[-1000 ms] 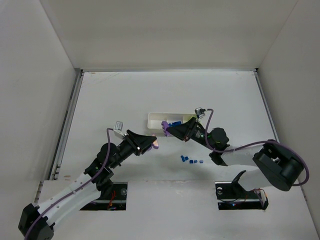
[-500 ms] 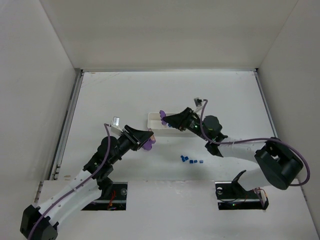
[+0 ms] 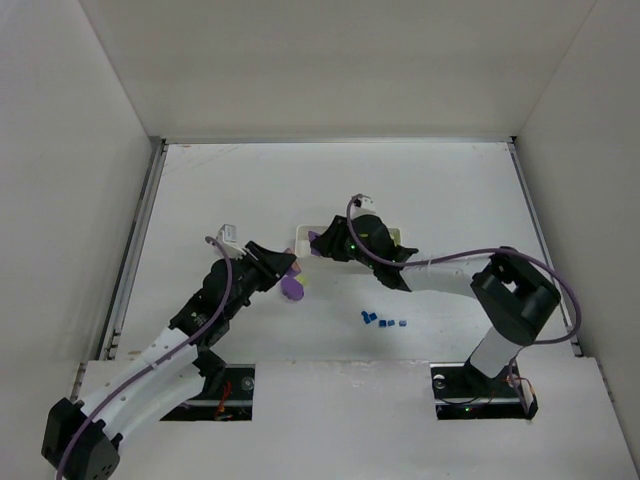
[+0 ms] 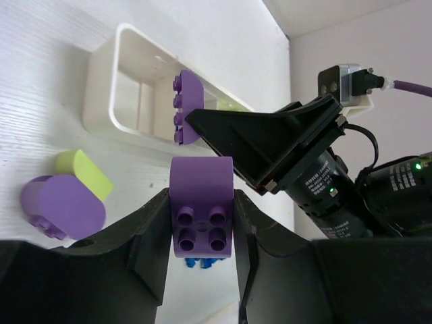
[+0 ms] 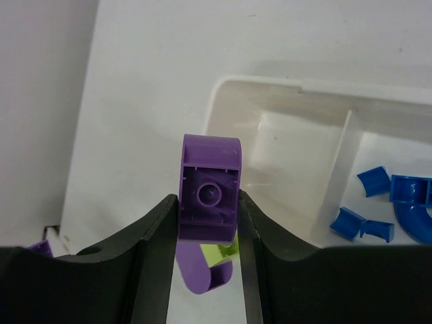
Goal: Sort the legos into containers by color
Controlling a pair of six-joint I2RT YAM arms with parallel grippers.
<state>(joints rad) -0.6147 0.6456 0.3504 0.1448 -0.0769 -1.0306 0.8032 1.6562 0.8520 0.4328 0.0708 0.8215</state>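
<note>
Left end effector (image 4: 200, 206) pinches a purple lego (image 4: 201, 177); right end effector (image 5: 207, 206) pinches a second purple lego (image 5: 210, 158) near the tray (image 5: 270, 84).

The left arm (image 3: 150, 362) at 7 o'clock and the right arm (image 3: 447, 274) at 4 o'clock of the overhead view are white links between black joint housings, each trailed by a purple cable (image 4: 412, 85). The left claw (image 4: 201, 223) and right claw (image 5: 206, 223) have matte black, wedge-shaped fingers. A small silver camera block (image 4: 345, 84) sits on the right wrist, above a green light (image 4: 421, 164) on the black motor housing.
</note>
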